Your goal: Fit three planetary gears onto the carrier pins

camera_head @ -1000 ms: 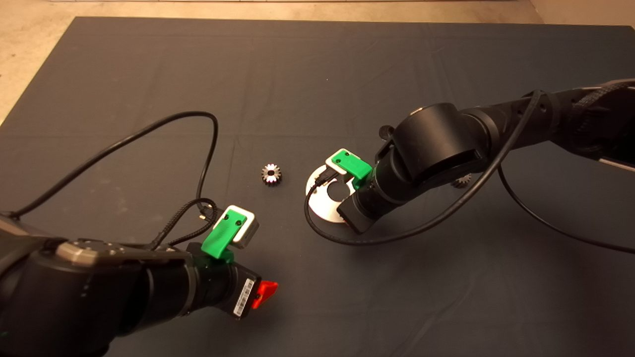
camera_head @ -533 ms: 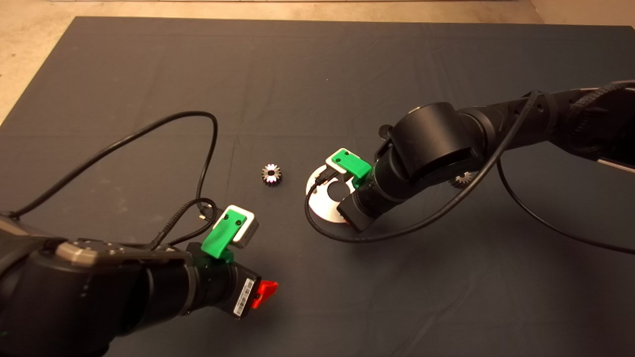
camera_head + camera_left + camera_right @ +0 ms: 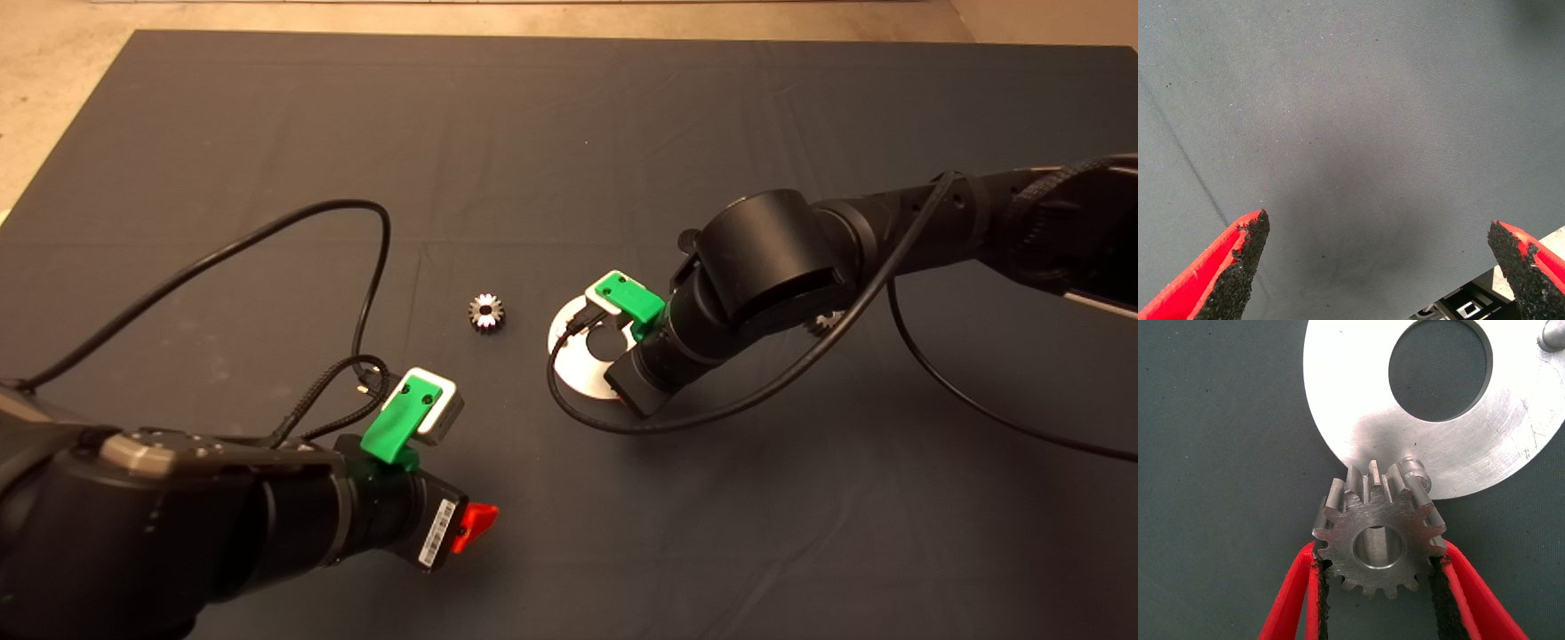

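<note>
right wrist view: my right gripper (image 3: 1379, 570) is clamped on a gear (image 3: 1378, 533), held at the disc's (image 3: 1371, 427) rim, just beside a pin (image 3: 1413, 468). another pin (image 3: 1551, 337) stands further round. in the head view a second gear (image 3: 486, 312) lies on the mat (image 3: 569, 116) left of the disc; my left gripper (image 3: 1381, 267) waits spread wide, empty.

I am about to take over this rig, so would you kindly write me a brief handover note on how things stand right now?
Right gripper: shut on a planetary gear, held beside a carrier pin at the edge of the disc, not yet on it.
Left gripper: open, empty, above bare mat at the lower left of the head view.
Other gears: one loose gear lies on the mat left of the disc; another gear peeks from behind the right arm.
Done: no gear seen on a pin.
Left: seat all three gears.
</note>
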Motion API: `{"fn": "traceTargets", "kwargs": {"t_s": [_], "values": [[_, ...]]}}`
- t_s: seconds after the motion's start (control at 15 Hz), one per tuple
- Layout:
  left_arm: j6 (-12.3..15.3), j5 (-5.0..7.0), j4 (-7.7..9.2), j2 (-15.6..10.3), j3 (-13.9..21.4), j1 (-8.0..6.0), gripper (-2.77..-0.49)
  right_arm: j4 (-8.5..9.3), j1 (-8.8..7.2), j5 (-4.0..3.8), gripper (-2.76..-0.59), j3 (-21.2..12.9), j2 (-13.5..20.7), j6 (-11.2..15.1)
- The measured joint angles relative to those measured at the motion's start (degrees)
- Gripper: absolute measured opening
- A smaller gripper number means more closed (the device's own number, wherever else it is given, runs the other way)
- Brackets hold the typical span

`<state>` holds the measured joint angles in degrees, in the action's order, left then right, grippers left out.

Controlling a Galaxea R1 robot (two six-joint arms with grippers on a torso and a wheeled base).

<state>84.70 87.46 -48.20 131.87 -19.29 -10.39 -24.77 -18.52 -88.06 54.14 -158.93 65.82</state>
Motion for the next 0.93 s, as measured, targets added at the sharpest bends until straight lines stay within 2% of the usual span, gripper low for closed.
{"fn": "traceTargets", "kwargs": {"t_s": [0.27, 0.93], "values": [[0.02, 0.0, -0.02, 0.0, 0.0, 0.0, -0.9, 0.0, 0.89, 0.0, -2.54, 0.21, 0.02, -0.91], [0.02, 0.0, -0.02, 0.0, 0.0, 0.0, -0.9, -0.24, 0.89, 0.02, -2.54, 2.34, 0.07, -5.32]]}}
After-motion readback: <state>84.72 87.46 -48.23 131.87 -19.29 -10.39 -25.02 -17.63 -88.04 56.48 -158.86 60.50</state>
